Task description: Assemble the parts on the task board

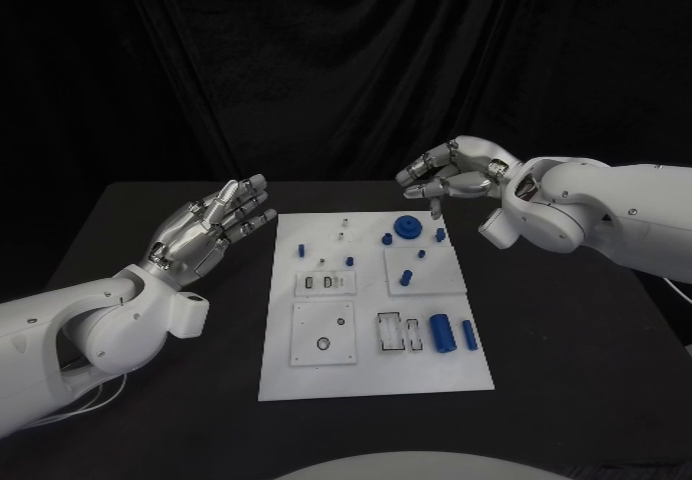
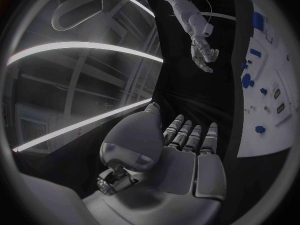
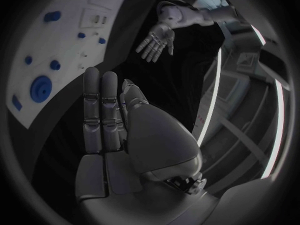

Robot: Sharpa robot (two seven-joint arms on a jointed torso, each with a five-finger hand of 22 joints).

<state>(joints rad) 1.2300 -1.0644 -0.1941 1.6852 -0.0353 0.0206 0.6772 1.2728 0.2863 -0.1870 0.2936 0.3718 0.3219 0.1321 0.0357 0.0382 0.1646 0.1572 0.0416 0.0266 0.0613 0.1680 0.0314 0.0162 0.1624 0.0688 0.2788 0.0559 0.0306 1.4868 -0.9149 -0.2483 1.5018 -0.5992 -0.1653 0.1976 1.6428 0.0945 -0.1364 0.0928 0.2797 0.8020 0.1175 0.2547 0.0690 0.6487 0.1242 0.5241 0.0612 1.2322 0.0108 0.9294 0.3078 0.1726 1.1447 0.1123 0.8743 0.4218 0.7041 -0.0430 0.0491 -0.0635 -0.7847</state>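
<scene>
**A:** Where are your two hands right now?

**B:** Your left hand is flat and wide, with its fingers spread out and nothing in it. It floats just beside the left edge of the task board. I think it waits there so it stays out of the way.

**A:** And the other one?

**B:** Your right hand hangs over the far right corner of the board. Its fingers curl down a bit, but they are apart and they hold nothing. It sits right above the big round blue part, so that may be the one you want to pick up first.

**A:** Where are the parts?

**B:** They all lie on the board. Small blue parts sit near the far end. Two long blue parts lie side by side near the front right, next to an open slot. I think they lie there because they belong in slots like that.

**A:** Is any of the job done?

**B:** It looks like nearly all of it is left to do.
</scene>
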